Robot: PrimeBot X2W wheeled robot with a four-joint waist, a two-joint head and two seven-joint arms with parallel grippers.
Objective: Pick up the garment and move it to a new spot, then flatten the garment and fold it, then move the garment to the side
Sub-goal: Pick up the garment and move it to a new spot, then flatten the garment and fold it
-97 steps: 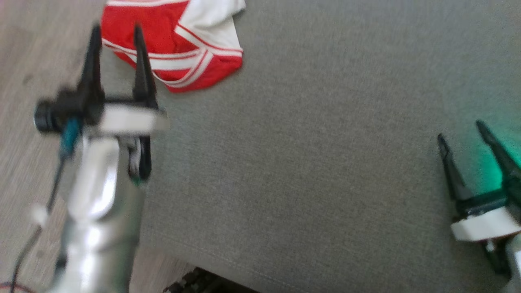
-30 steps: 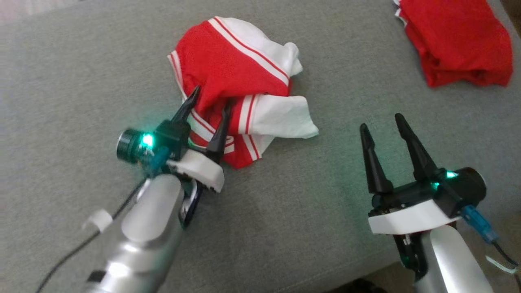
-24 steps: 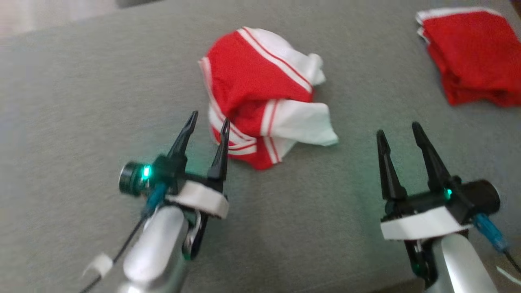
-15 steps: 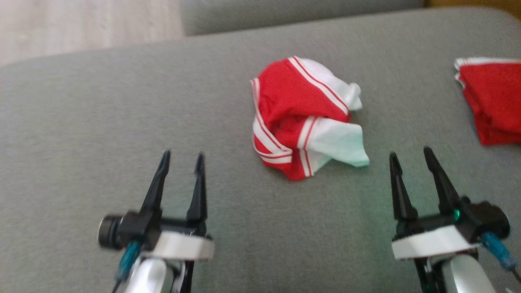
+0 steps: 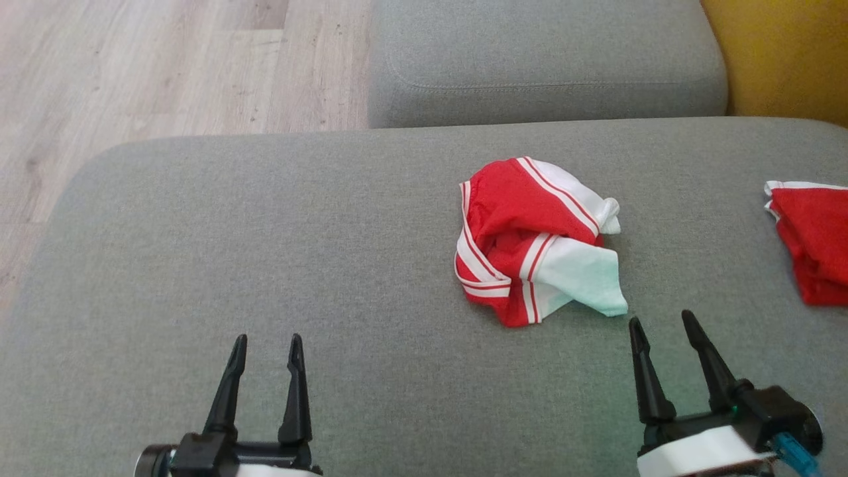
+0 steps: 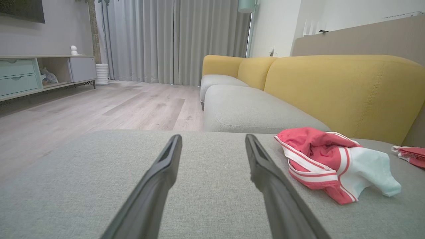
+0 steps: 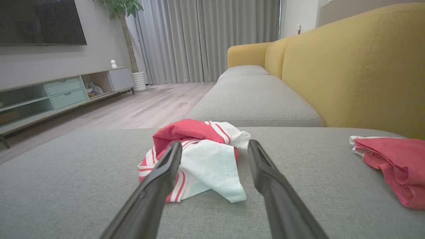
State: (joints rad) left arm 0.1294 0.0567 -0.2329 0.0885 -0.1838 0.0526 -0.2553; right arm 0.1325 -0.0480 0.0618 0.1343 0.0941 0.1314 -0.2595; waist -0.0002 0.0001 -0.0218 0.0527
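The garment (image 5: 530, 238) is a crumpled red and white striped piece lying in a heap on the grey sofa cushion (image 5: 265, 252), right of centre. My left gripper (image 5: 266, 339) stands open near the cushion's front edge, well to the left of the garment (image 6: 328, 159), nothing between its fingers. My right gripper (image 5: 662, 321) is open too, just short of the garment's near white corner. In the right wrist view the garment (image 7: 199, 156) lies straight ahead between and beyond the fingers of that gripper (image 7: 214, 142), apart from them.
A second red garment (image 5: 811, 238) lies folded at the cushion's right edge. Another grey seat cushion (image 5: 543, 59) adjoins at the back, with the yellow sofa back (image 5: 782, 53) to the right. Wooden floor (image 5: 132, 79) lies beyond the cushion's left side.
My left gripper has drawn back from the garment and stands open near the front edge, the garment left in a heap. The head camera has tilted up, showing more of the sofa.
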